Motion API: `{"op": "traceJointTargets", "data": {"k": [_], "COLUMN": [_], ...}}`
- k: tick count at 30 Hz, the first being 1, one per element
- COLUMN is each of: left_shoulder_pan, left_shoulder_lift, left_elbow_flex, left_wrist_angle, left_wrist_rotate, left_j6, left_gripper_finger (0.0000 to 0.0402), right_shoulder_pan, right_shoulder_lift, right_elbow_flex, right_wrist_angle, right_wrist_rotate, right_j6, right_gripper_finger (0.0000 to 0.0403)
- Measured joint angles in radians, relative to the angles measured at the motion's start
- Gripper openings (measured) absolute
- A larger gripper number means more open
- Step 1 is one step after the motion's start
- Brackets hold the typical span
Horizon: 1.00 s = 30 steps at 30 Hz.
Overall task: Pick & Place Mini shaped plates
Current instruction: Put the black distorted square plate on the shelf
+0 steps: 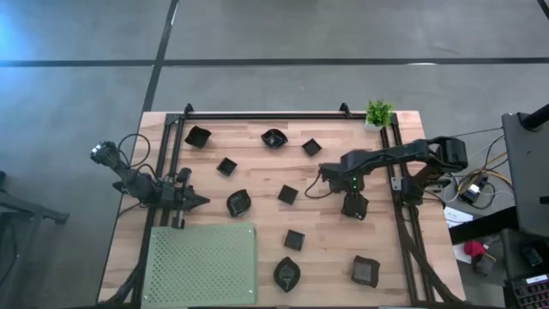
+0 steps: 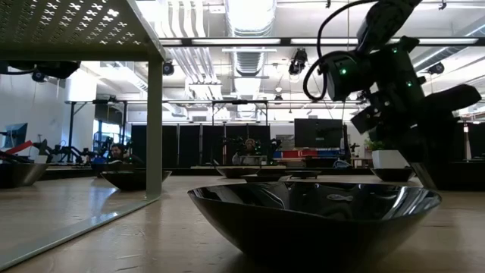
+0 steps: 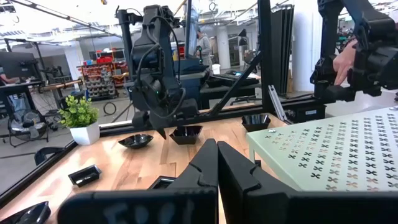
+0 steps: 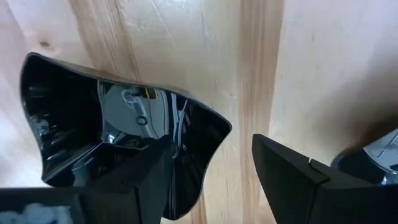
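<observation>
Black glossy mini shaped plates, ten counted on the pale wooden bench point(image 1: 257, 172) in the high view. Far row: one point(image 1: 197, 136) near the far left corner, one rounder point(image 1: 274, 137) at mid far edge, one small square point(image 1: 311, 148) beside it. Middle band: square point(image 1: 226, 166), leaf-like point(image 1: 239, 202), square point(image 1: 288, 194). Near side: square point(image 1: 294, 240), leaf-like point(image 1: 286, 274) at the near edge, larger square point(image 1: 364, 270) toward the near right corner. One more plate point(image 1: 355, 206) sits under the right arm's tip, right of centre; an eleventh may be hidden, so count is ten certain.

One light green perforated mat point(image 1: 203, 264), raised on a frame at the near left corner. One small green potted plant point(image 1: 378, 113) at the far right corner.

Right gripper point(image 4: 211, 174): fingers point(image 4: 298, 180) spread wide, straddling the rim of a black scalloped plate point(image 4: 74, 124) lying flat on the wood; one finger inside the bowl, the other outside over bare wood. Contact not certain.

Left gripper point(image 3: 216, 168): fingers pressed together, holding nothing, raised over the left side beside the mat's far edge.
</observation>
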Motion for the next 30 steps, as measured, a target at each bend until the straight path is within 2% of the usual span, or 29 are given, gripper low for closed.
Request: {"op": "traceJointTargets", "data": {"k": [3, 6, 16, 23, 30], "left_shoulder_pan": [0.0, 0.0, 0.0, 0.0, 0.0], "left_shoulder_lift": [0.0, 0.0, 0.0, 0.0, 0.0], "left_elbow_flex": [0.0, 0.0, 0.0, 0.0, 0.0], "left_wrist_angle": [0.0, 0.0, 0.0, 0.0, 0.0], "left_wrist_rotate": [0.0, 0.0, 0.0, 0.0, 0.0], "left_j6": [0.0, 0.0, 0.0, 0.0, 0.0], "left_gripper_finger": [0.0, 0.0, 0.0, 0.0, 0.0], "right_shoulder_pan": [0.0, 0.0, 0.0, 0.001, 0.002], "right_shoulder_lift": [0.006, 0.007, 0.005, -0.014, -0.114], "right_elbow_flex": [0.0, 0.0, 0.001, 0.005, 0.072], "right_wrist_angle": [0.004, 0.01, 0.015, 0.01, 0.009], "right_wrist_rotate": [-0.001, -0.002, -0.007, -0.008, 0.001], "right_j6": [0.006, 0.018, 0.083, 0.097, 0.099], "right_gripper_finger": [0.0214, 0.0188, 0.0021, 0.0009, 0.0008]}}
